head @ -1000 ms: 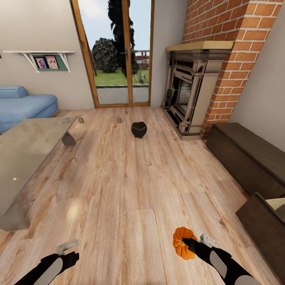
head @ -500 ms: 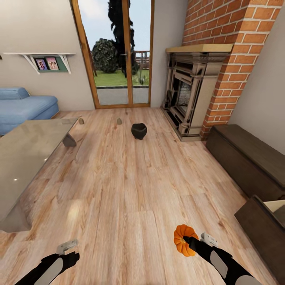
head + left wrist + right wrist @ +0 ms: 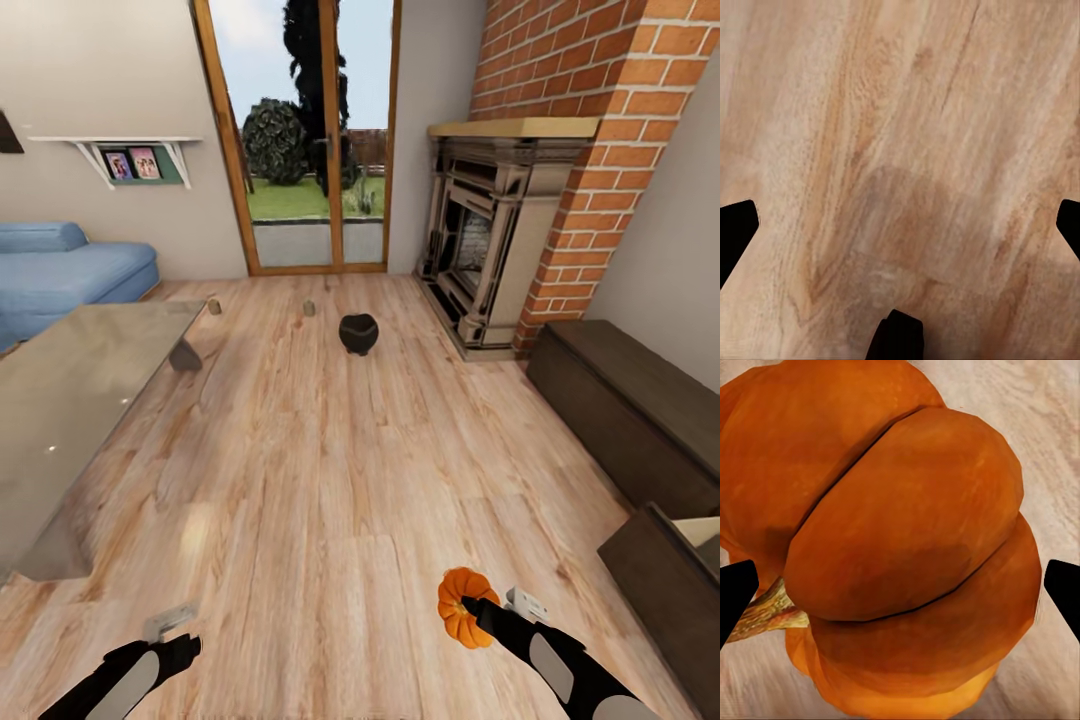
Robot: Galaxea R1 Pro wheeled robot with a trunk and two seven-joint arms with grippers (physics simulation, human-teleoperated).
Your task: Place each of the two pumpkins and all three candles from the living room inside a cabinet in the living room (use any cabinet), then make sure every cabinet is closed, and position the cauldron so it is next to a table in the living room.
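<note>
Bright, even daylight fills the room, coming through the glass door (image 3: 305,140) at the far wall. The floor (image 3: 330,480) carries a soft pale sheen and faint shadows. The glass coffee table (image 3: 70,400) reflects dully. Straight lines lean outward toward the head view's edges; the wrist views look soft and blurry.

Right gripper (image 3: 470,608) clamped; left gripper (image 3: 185,648) spread.
</note>
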